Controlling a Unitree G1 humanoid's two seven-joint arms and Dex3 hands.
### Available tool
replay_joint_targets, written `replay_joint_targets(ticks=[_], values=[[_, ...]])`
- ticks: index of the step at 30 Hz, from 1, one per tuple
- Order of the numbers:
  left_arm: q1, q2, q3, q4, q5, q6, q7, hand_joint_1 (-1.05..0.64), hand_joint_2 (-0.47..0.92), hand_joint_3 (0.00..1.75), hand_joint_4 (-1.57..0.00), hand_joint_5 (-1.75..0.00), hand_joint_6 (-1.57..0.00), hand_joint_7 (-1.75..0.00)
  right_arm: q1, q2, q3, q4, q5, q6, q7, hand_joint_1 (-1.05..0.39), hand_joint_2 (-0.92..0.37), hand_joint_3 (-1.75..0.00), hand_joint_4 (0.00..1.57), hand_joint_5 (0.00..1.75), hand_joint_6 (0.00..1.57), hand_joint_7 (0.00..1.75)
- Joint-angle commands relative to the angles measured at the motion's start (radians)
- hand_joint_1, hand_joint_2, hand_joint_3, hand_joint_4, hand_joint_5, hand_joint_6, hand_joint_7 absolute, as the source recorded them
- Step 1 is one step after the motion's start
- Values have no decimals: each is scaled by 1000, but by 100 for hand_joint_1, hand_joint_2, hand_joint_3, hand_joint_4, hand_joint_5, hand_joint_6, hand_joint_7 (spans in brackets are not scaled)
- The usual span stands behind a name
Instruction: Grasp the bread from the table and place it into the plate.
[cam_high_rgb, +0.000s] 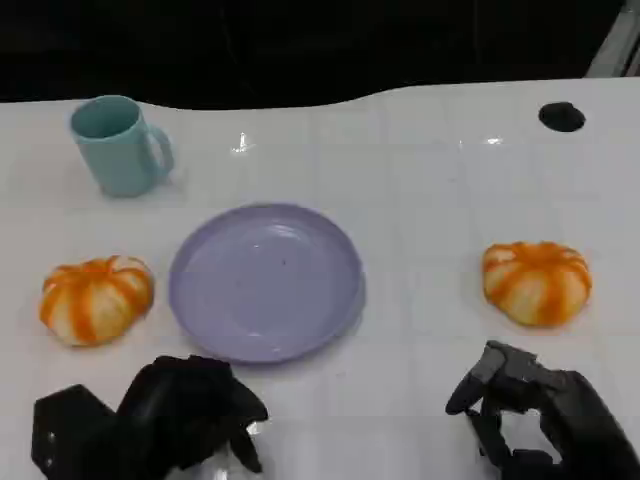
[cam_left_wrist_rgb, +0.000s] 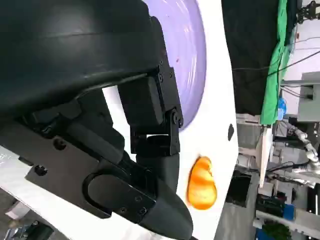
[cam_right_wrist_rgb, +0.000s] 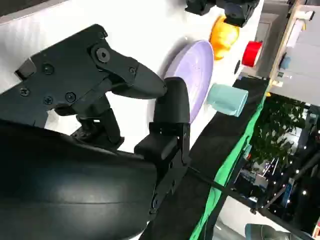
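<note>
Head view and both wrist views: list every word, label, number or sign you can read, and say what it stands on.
None can be read.
Mug: plain light blue, no print.
Plate: plain lilac, no mark.
Left bread and right bread: orange and white stripes, no label.
Red object past the table in the right wrist view: too small and blurred to tell.

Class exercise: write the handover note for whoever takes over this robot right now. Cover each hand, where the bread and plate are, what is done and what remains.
Left hand: near the table's front edge, below the plate, holding nothing.
Right hand: low at the front right, fingers closed, holding nothing.
Plate: lilac, centre of table, nothing on it.
Two bread rolls: left bread beside the plate's left, right bread further off, just ahead of the right hand.
Done: nothing yet.
Left: grasp bread, place it on the plate.
</note>
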Motion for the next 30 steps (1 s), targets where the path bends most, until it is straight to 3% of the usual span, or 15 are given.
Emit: replay_joint_targets(ticks=[1,28,30], values=[[9,15,8,-13,-9,0,-1,-105,79,0,-149,-94,-157,-48,11,-17,-14,-23,-8,17,-8,-35,-60,-97,79,175,72,142],[11,14,6,-21,-7,9,2,-105,79,0,-149,-94,-157,-49,13,-13,-15,-29,-19,14,-17,-35,-60,-95,78,175,72,140],[10,14,6,-21,-6,11,3,-105,79,0,-149,-94,-157,-50,11,-8,-20,-29,-13,18,-23,-33,-62,-93,74,173,72,132]])
